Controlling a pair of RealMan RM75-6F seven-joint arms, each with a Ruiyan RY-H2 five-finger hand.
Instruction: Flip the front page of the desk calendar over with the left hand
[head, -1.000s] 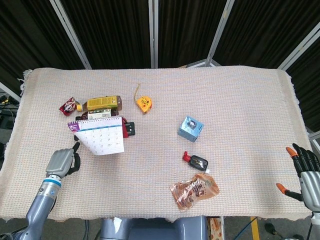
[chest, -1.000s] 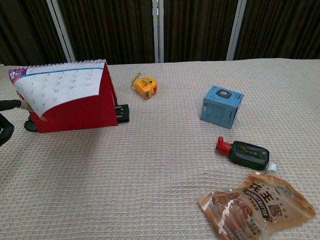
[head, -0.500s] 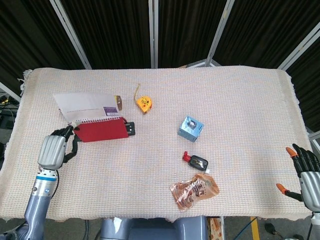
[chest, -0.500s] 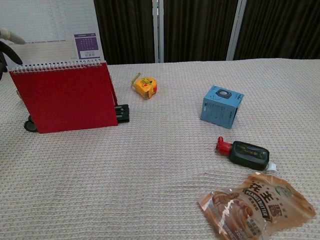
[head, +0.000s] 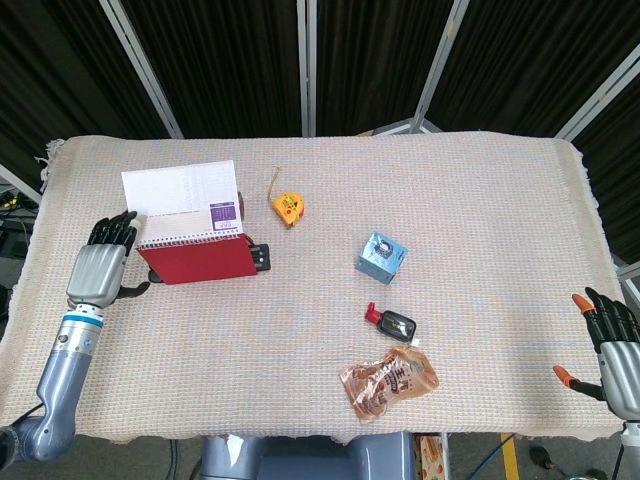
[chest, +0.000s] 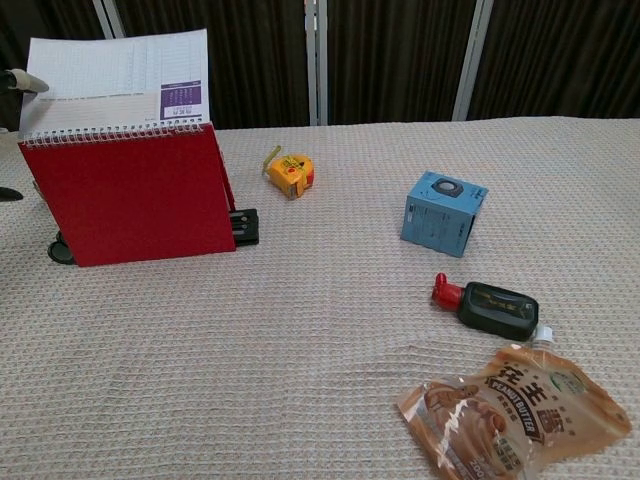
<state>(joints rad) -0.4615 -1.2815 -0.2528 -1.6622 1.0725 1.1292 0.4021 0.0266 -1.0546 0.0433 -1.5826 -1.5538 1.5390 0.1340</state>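
My left robot hand (head: 100, 268) sits at the 9 o'clock edge of the worktop (head: 450, 200), fingers spread and pointing toward 12, just beside the calendar's (head: 195, 255) left end. It holds nothing that I can make out; in the chest view only fingertips (chest: 22, 82) show, at the left edge of the raised page (chest: 120, 80), and I cannot tell whether they touch it.

The page stands upright above the spiral binding, its back leaning toward 12 o'clock, the red cover bare below it. I judge the flip about half done: the page is past vertical support only if my fingers guard it, which would explain their place beside its edge. It needs to go down behind the stand.

My right robot hand (head: 612, 345) rests open at the 4 o'clock corner, well apart, not needed.

A tape measure (head: 287, 207) lies at 2 to 3 o'clock of the calendar, near but not touching.
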